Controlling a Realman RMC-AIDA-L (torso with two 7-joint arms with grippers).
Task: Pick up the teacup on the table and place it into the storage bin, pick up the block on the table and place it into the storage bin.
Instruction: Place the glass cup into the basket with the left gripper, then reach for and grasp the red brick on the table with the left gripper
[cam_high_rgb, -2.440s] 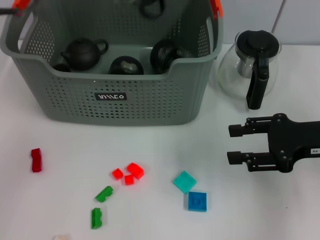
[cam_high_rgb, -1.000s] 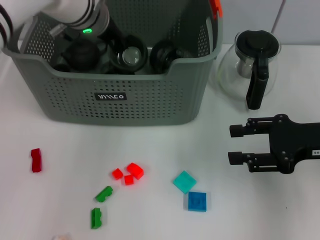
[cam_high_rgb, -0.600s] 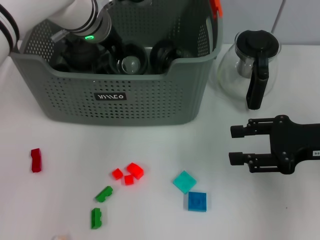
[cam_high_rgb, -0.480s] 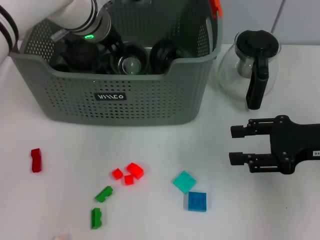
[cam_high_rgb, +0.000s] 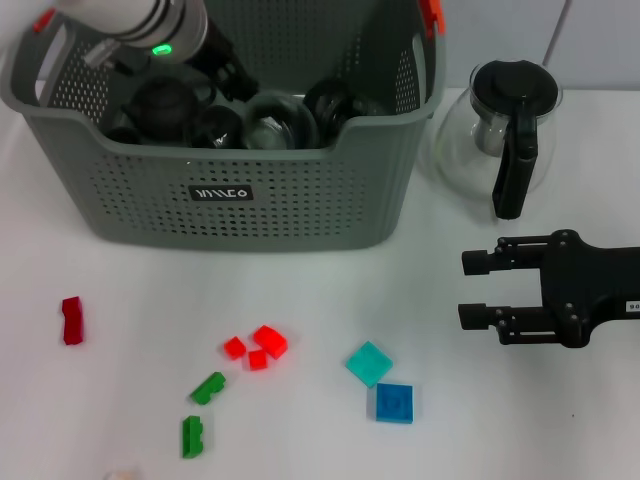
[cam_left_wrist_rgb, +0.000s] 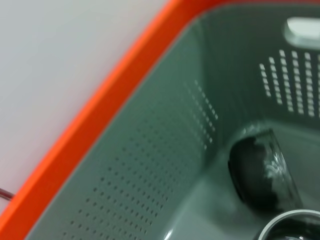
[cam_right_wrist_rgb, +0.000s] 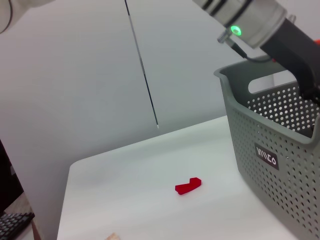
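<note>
One grey storage bin (cam_high_rgb: 300, 200) stands on the table. Inside it, one dark teapot (cam_high_rgb: 165, 100) shows, with about three dark cups, among them a teacup (cam_high_rgb: 278, 120). One glass pot (cam_high_rgb: 505, 125) stands beside it. Loose blocks: four red (cam_high_rgb: 72, 320), two green (cam_high_rgb: 192, 435), one teal (cam_high_rgb: 369, 363), one blue (cam_high_rgb: 395, 402). Two grippers: left (cam_high_rgb: 235, 80), right (cam_high_rgb: 475, 288).

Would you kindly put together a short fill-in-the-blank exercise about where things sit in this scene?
1. The left gripper reaches down inside the ____.
2. The glass pot has a handle coloured ____.
3. The teal block lies right beside a ____ block.
4. The right gripper hovers over the table with its fingers ____.

Missing words: storage bin; black; blue; open
</note>
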